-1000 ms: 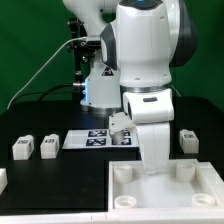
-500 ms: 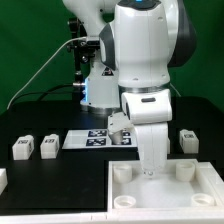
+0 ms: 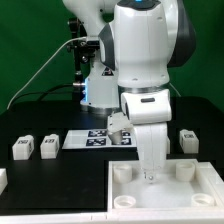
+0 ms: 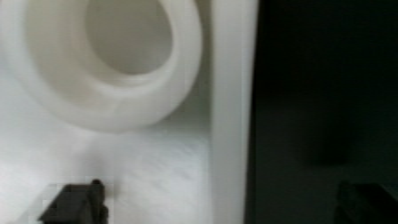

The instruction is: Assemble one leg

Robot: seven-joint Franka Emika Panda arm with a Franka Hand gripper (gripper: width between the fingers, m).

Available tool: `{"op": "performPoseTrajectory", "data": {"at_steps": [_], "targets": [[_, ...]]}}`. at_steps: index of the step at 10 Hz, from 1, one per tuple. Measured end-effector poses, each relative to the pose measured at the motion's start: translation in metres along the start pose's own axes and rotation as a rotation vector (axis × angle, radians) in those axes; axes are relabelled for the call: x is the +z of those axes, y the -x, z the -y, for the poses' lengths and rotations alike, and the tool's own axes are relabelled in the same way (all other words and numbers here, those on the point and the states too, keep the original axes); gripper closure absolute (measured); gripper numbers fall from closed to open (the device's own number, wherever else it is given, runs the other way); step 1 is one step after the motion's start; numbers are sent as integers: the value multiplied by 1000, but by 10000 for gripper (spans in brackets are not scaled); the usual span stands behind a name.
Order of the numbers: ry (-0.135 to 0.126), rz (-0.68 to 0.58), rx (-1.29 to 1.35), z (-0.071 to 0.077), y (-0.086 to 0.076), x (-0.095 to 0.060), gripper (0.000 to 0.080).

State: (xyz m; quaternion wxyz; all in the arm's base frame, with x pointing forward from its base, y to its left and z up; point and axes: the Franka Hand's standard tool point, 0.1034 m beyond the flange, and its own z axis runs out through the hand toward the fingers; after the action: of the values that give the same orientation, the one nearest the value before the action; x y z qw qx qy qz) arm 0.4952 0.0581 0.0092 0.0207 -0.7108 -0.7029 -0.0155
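Leg point(image 3: 187, 140) sits on the black counter point(image 3: 60, 190) at the exterior view's right, just past the far edge of the white square base point(image 3: 205, 195), marker face showing, nothing touching it. Second leg point(image 3: 48, 147) and third leg point(image 3: 22, 148) stand side by side at the exterior view's left, close together, well apart from the arm. Fourth leg point(image 3: 120, 125) is on the marker board point(image 3: 98, 139), at its end nearer the arm, tilted and partly hidden by the arm.

Tool point(image 3: 150, 177) points straight down over the base, between two of its far round corner sockets; can't tell from this view if it touches the surface. In the wrist view the tool point(image 4: 221, 203) has its two dark fingertips point(image 4: 75, 202) wide apart with nothing between them, only white base surface point(image 4: 125, 160) and the dark counter beyond the base edge. One round socket point(image 4: 107, 55) fills the area ahead of the fingers, blurred. No leg is in the tool
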Motion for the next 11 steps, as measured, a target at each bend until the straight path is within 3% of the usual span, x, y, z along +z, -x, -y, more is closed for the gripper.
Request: {"op": "performPoseTrajectory", "data": {"at_steps": [4,6,9,11], "targets": [[0,2,20,-1,0,-3,150],[26,14,122,-6,-8,-35,150],[35,0,537,12,-46,-51,150],[25,-29,890,11,-84,-61,150]]}}
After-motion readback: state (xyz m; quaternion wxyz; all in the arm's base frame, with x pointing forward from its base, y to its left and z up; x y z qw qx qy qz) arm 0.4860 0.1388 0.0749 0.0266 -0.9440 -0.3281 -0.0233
